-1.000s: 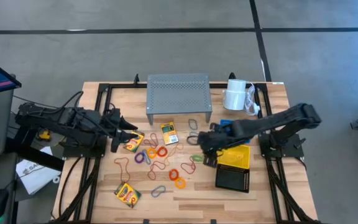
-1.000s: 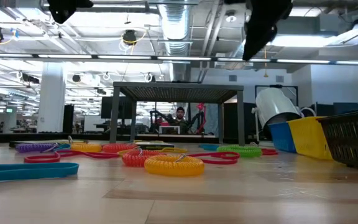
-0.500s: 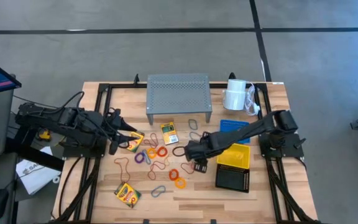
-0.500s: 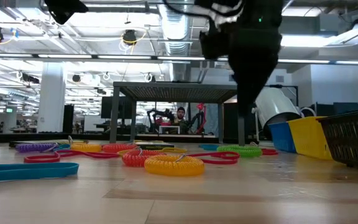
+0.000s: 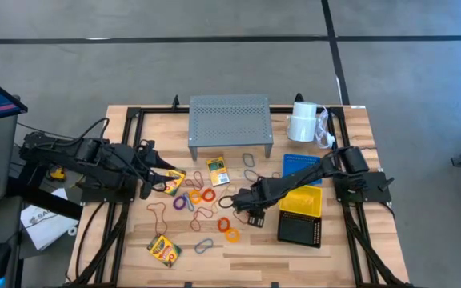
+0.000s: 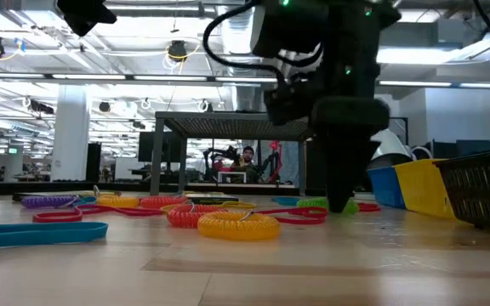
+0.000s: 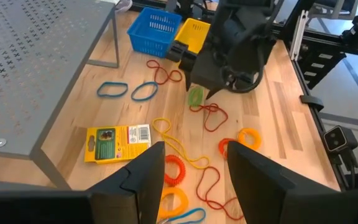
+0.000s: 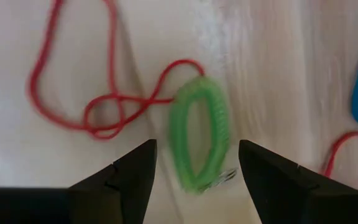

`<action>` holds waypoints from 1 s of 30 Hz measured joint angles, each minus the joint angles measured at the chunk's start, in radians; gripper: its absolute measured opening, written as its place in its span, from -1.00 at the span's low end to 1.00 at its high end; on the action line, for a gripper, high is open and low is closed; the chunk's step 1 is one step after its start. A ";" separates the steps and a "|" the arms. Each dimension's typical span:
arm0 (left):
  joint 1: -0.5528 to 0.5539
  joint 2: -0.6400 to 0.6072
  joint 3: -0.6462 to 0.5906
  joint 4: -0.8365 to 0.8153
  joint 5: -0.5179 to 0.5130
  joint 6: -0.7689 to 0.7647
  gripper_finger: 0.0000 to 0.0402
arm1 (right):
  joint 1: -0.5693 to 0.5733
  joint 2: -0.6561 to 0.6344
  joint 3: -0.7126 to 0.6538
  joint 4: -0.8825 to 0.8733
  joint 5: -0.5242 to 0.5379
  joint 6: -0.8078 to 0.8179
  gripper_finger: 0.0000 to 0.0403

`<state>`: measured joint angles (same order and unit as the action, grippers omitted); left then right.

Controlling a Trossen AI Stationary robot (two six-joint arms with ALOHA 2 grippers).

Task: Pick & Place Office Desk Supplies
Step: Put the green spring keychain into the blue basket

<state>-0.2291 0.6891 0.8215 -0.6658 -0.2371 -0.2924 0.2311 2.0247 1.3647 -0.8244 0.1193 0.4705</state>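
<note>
Right gripper [image 8: 193,163]: fingers spread wide, nothing between them; it hangs low over the green coil loop [image 8: 199,132], which lies framed in the gap and is not gripped.
Green coil loop, position: on the table at about 3 o'clock of the loop scatter, between the scatter and the baskets; in the high view the right gripper [image 5: 246,202] covers it.
Green coil loop, contact: a red thin loop [image 8: 104,93] touches or overlaps one side; whether they are tangled cannot be told.
Handling, judged: very light, springy and soft; it should squash and may roll or spring out of a loose pinch. A small clip or ring shows at one end.
Hold point, judged: across one long side of the oval, away from the red loop, so only the green one lifts.
Left gripper [image 7: 191,180]: fingers apart, empty, waiting at 9 o'clock high above the table near a crayon box [image 5: 170,181].
Baskets: blue basket [image 5: 302,166], yellow basket [image 5: 303,200] and black basket [image 5: 299,230] in a row at 3 o'clock.
Right wrist view only: the loop centred between the fingers.
Left wrist view only: the loop [image 7: 195,96] just under the right arm's tip.
Low view only: fingertips down near the table surface.
</note>
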 joint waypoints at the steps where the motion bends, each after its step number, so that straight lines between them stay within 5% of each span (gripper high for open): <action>1: 0.000 0.000 0.000 -0.001 0.000 0.000 -0.16 | -0.004 0.010 0.000 0.003 0.001 -0.003 0.12; 7: 0.000 0.000 0.000 0.000 0.000 0.000 -0.16 | -0.006 0.020 0.002 0.007 0.009 -0.002 -0.03; 15: 0.000 0.000 0.000 0.000 0.000 0.000 -0.16 | -0.008 0.017 0.001 0.002 -0.030 -0.007 -0.91; 23: 0.000 0.000 0.000 0.000 0.000 0.000 -0.16 | -0.010 -0.015 -0.005 -0.042 -0.060 0.050 -0.96; 30: 0.000 0.000 0.000 0.000 -0.001 0.000 -0.16 | -0.012 -0.189 -0.004 -0.121 -0.014 0.139 -0.98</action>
<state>-0.2287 0.6891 0.8219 -0.6658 -0.2379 -0.2924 0.2191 1.8356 1.3605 -0.9458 0.1058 0.6097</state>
